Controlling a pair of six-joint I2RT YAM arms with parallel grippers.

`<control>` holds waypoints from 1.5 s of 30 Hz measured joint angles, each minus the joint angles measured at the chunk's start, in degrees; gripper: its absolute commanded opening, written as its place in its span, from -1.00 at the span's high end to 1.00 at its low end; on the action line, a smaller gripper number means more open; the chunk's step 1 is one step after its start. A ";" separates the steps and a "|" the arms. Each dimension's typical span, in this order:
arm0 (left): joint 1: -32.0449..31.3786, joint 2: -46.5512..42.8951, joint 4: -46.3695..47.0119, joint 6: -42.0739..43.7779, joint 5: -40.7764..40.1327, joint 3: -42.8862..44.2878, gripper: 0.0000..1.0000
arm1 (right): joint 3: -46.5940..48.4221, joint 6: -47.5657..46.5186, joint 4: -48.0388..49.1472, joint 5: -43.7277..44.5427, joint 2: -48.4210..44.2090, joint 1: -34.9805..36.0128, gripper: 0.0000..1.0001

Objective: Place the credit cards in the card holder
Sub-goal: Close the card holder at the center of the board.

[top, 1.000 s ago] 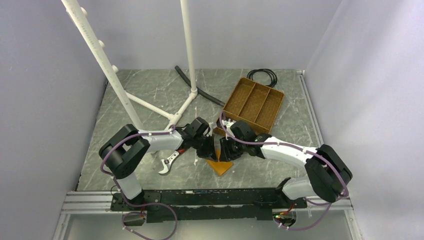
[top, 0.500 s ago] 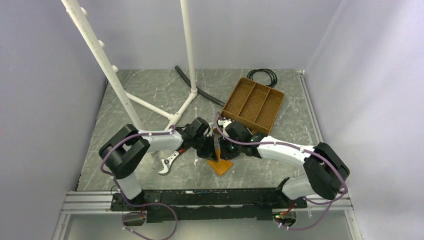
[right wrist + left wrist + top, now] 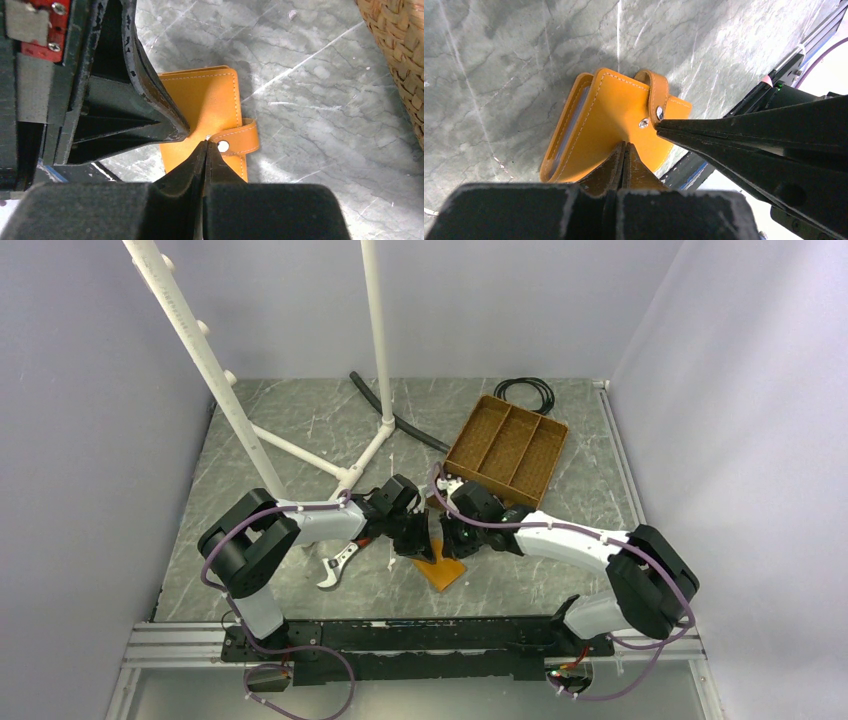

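Observation:
The orange card holder (image 3: 441, 572) lies folded on the table in front of the arm bases; its snap strap (image 3: 240, 141) wraps over one edge. My left gripper (image 3: 418, 540) is shut, its tips (image 3: 624, 146) pressing on the holder's cover (image 3: 609, 115). My right gripper (image 3: 447, 540) is shut too, its tips (image 3: 206, 143) on the cover right beside the strap's snap. The two grippers' tips stand close together on the holder. No credit cards show; a bluish edge shows inside the holder's open side (image 3: 571, 122).
A brown woven divided tray (image 3: 507, 448) lies at the back right, its edge in the right wrist view (image 3: 400, 60). A white pipe stand (image 3: 370, 455) is at the back left. A black tube (image 3: 395, 420), a coiled black cable (image 3: 525, 392) and a silver wrench (image 3: 338, 565) lie on the table.
My right wrist shifted slightly left and back toward the left gripper over the holder, then stayed. The left arm and the holder have not moved.

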 measured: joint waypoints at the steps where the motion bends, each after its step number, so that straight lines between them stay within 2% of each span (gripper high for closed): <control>1: 0.00 0.00 0.00 0.00 0.00 0.00 1.00 | -0.02 0.24 0.09 -0.81 0.00 -0.37 1.00; 3: 0.00 0.00 0.00 0.00 -0.02 0.00 1.00 | -0.15 0.79 0.59 -2.08 0.00 -1.33 1.00; 6: 0.00 0.00 0.00 0.00 -0.02 -0.02 1.00 | -0.35 1.11 0.87 -2.62 -0.31 -2.47 0.52; 8: 0.00 0.00 0.00 -0.02 -0.02 0.00 1.00 | -0.46 0.81 0.33 -1.79 -1.22 -2.38 0.36; 10: 0.00 0.00 0.02 -0.02 0.00 -0.02 1.00 | -0.44 0.00 -0.70 0.00 -2.51 -0.90 0.31; 17: -0.11 0.00 0.04 -0.04 -0.07 -0.02 1.00 | 0.66 -1.64 -2.64 7.85 -1.09 5.99 0.28; 25: -0.11 0.00 0.04 -0.09 -0.07 -0.02 1.00 | 0.81 -2.67 -3.28 13.94 1.33 7.85 0.33; 31: -0.15 0.00 0.07 -0.07 -0.09 0.00 1.00 | 1.70 -3.37 -3.19 15.65 1.73 8.33 0.38; 36: -0.15 0.00 0.07 -0.09 -0.09 -0.02 1.00 | 1.95 -3.54 -3.19 16.02 1.70 8.33 0.50; 45: -0.33 0.00 0.09 -0.09 -0.11 -0.02 1.00 | 2.34 -3.54 -3.21 15.80 1.66 8.31 0.50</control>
